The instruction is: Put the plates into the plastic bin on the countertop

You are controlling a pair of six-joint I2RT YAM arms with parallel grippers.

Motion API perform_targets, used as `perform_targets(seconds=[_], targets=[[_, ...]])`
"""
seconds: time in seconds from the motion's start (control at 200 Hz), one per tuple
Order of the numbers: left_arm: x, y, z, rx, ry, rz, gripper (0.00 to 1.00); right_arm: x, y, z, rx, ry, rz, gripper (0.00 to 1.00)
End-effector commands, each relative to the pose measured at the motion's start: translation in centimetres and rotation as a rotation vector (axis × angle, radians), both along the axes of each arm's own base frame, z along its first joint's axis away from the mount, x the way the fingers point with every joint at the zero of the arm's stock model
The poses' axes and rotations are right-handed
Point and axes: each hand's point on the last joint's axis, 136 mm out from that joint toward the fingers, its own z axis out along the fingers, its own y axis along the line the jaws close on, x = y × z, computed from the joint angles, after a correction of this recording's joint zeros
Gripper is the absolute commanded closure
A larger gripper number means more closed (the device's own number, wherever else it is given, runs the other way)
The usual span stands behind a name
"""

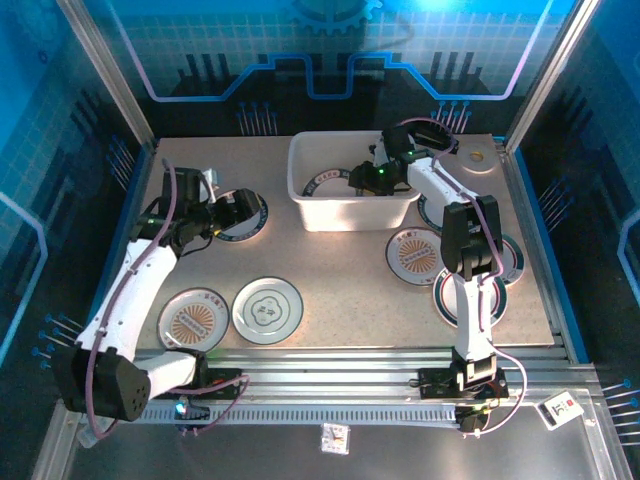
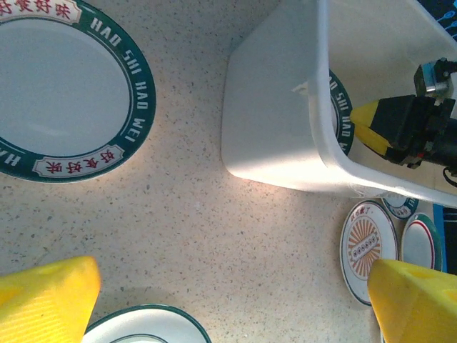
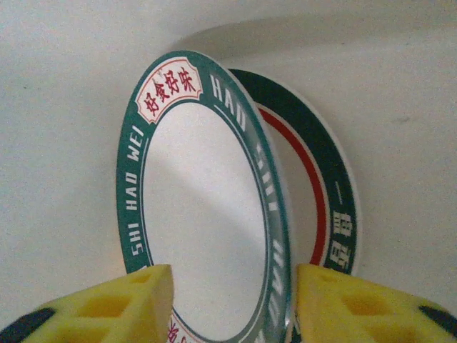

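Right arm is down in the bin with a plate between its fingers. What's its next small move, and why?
Probably back the right gripper straight out and up. Its jaws stand apart around the green-rimmed plate, which already leans inside the plastic bin on another plate, so nothing is left to hold.

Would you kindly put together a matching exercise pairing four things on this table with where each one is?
Things:
A. pale green flower plate
B. tan ring
C. right gripper
D. left gripper

Places:
1. inside the plastic bin
2. jaws wide apart, over the countertop left of the bin
3. lying flat beside the orange-centred plate, near left
4. far right corner

Pairs: A-3, B-4, C-1, D-2
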Motion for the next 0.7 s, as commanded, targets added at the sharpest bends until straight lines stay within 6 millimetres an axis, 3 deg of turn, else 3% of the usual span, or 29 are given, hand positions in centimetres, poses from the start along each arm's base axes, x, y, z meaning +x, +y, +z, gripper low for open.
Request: perform_targets(seconds=[0.0,0.365,0.53,0.695], targets=[[-1.0,0.9,-0.2,0.035,0.008,0.007,0.03,0.0,0.1,3.9,-0.019,-0.080,0.002,0.46],[-2.3,2.2,-0.3,0.053,0.013,0.043,0.02,-0.6,-1.0,7.6,-0.044,-0.170,-0.017,0.15],[-2.5,3.4,-0.9,0.075,0.023,0.086,0.02,-1.5,-1.6,9.4,-0.065,-0.199,-0.025,0.11],[-2.3,5.7,-1.6,0.091,0.044,0.163,0.02,-3.7,-3.2,13.3,-0.088,-0.273,-0.060,0.10]])
